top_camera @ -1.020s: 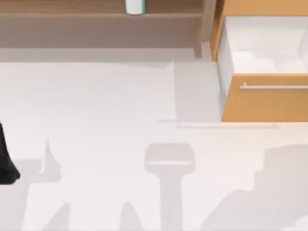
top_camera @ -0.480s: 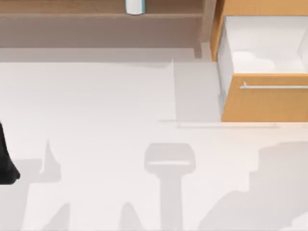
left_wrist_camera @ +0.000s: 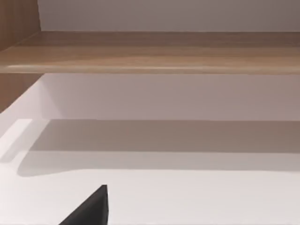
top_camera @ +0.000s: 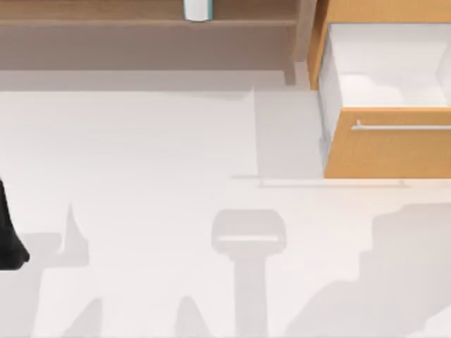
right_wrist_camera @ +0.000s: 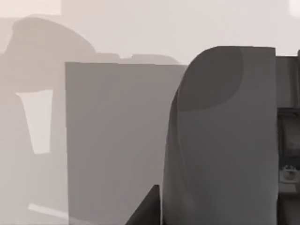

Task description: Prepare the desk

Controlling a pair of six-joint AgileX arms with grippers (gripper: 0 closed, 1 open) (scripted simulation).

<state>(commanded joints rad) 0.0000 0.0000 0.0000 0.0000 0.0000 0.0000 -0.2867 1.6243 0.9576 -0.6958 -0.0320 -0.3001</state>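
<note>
White matte desk — brown back shelf, orange drawer pulled open, claw states unclear.

Pale blue-white container on back shelf.

A tidy office or study corner, rendered rather than real: a broad white desk with a brown wooden back shelf, an orange-tan drawer pulled open at the right (silver bar handle across its front), and a small pale container on the shelf.
</note>
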